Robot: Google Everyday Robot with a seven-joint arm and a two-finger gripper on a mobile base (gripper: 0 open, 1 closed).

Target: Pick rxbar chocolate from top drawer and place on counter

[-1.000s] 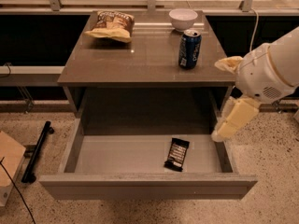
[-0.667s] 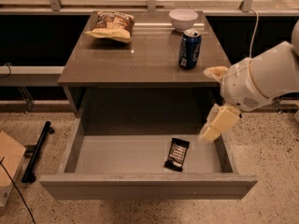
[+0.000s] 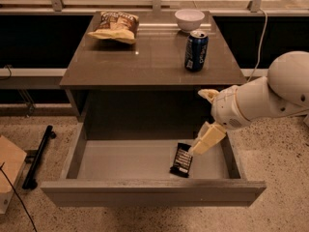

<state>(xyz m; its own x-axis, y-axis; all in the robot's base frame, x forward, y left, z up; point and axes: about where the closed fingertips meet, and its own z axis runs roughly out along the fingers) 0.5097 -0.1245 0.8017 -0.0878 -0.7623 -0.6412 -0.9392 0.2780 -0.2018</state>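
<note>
The rxbar chocolate point(image 3: 182, 159) lies flat on the pale floor of the open top drawer point(image 3: 120, 161), right of centre and near the front panel. My gripper point(image 3: 199, 122) hangs over the drawer's right part, open and empty. Its lower finger point(image 3: 207, 138) reaches down to just above the bar's right end, and its upper finger point(image 3: 208, 94) is near the counter's front edge. The counter point(image 3: 145, 57) is above the drawer.
On the counter stand a blue soda can point(image 3: 196, 50) at the right, a white bowl point(image 3: 189, 19) behind it and a yellow-brown chip bag point(image 3: 115, 27) at the back left. A black bar point(image 3: 38, 156) and a cardboard box point(image 3: 8, 170) lie on the floor at the left.
My arm has moved left and down, bringing the gripper from the drawer's right wall to just above the bar. The bar has not moved.
</note>
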